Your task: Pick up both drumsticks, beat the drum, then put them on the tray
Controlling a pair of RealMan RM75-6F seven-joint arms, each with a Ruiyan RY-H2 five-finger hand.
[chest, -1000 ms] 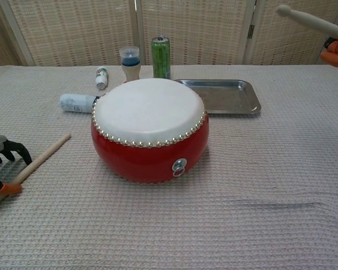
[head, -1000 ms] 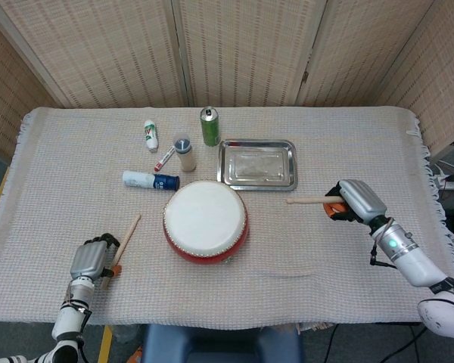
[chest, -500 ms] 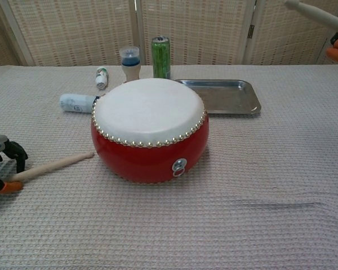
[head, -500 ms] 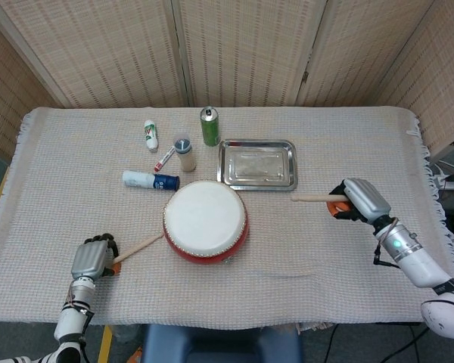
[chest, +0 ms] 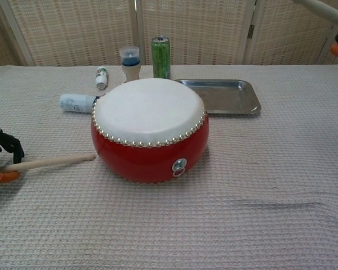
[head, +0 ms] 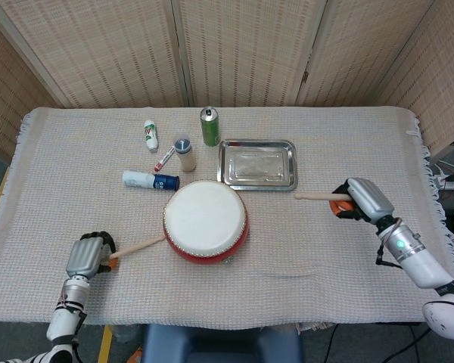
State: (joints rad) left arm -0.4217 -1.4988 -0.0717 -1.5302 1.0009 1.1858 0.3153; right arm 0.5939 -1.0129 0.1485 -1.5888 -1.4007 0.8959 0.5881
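My left hand (head: 87, 255) sits at the near left of the table, fingers curled round the wooden butt of the left stick (head: 140, 246). Since a second ago I have swung that stick from pointing away up the cloth to lying low, its tip now at the red side of the drum (head: 205, 221) — not over the skin. In the chest view it looks level, just above the cloth. I judge it must rise before it can strike the head.

The drum stands mid-table, with the tray (head: 257, 164) behind it to the right, nothing in it.

My right hand (head: 359, 198) is off to the right, wrapped round the right stick (head: 315, 196), whose tip points left toward the tray's near corner. It has drifted a little further right and away from the drum — so both sticks are held, beating is not under way, and the tray comes last
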